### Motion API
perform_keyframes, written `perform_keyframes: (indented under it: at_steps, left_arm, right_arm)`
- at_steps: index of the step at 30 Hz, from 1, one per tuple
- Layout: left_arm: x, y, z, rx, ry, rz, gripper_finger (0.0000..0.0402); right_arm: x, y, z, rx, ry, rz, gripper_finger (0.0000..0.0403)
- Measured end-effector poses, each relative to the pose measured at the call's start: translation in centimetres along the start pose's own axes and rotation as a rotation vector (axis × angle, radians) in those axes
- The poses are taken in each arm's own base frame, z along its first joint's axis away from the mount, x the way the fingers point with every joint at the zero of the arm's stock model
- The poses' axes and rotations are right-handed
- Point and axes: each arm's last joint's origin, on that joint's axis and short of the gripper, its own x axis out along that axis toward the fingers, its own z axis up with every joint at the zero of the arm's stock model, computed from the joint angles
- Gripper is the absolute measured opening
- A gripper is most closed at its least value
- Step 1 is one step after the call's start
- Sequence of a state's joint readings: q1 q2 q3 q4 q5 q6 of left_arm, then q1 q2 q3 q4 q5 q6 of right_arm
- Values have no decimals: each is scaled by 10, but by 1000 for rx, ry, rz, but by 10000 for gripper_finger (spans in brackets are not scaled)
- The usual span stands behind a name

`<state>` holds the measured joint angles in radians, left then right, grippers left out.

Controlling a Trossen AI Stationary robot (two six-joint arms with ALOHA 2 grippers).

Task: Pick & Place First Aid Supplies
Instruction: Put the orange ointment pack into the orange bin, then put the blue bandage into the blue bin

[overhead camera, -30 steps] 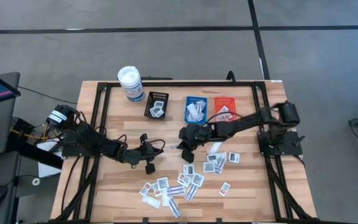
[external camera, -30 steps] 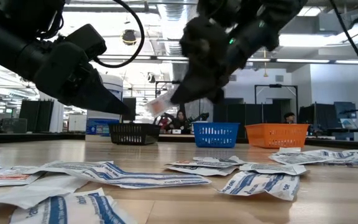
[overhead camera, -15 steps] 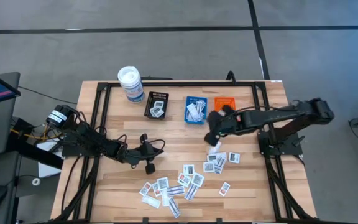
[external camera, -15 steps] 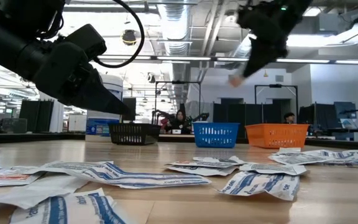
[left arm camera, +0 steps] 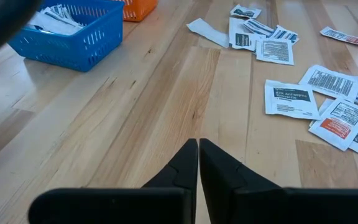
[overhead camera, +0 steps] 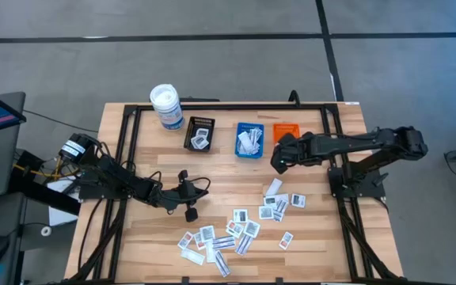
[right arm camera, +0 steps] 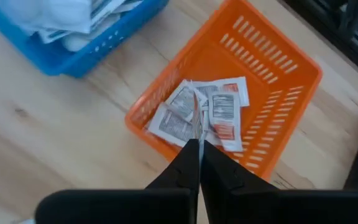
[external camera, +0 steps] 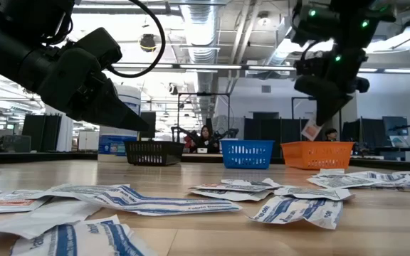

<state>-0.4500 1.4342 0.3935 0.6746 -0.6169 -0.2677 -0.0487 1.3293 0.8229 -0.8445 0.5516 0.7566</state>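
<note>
- Packet (external camera: 309, 131), pinched in the right tool (overhead camera: 279, 161), has travelled from the desk's (overhead camera: 157, 237) scattered pile to above the orange tray (right arm camera: 272, 93); release looks next.
- Left tool (left arm camera: 198, 163) waits shut and empty over bare wood.

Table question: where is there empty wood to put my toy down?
Bare wood lies between the blue tray and the packet pile, and along the table right of the pile. It is crowded at the pile, the tray row, and around the left tool.

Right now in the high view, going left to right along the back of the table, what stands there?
White canister → black tray → blue tray → orange tray, with the right gripper at its front edge.
</note>
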Motion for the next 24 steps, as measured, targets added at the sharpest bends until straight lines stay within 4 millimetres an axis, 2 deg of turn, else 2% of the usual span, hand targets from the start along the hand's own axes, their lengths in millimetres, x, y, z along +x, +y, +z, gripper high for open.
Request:
perform_keyframes:
  at_steps: [10,17,24]
  left_arm:
    - [0,0,0,-6,-6,1,17]
    - [0,0,1,-7,-6,1,17]
    - [0,0,1,-7,-6,2,17]
  right_arm:
    - [11,-4,6,54,-2,-24,25]
    - [12,-5,7,54,-4,-31,62]
    - [10,-2,4,37,-2,-13,77]
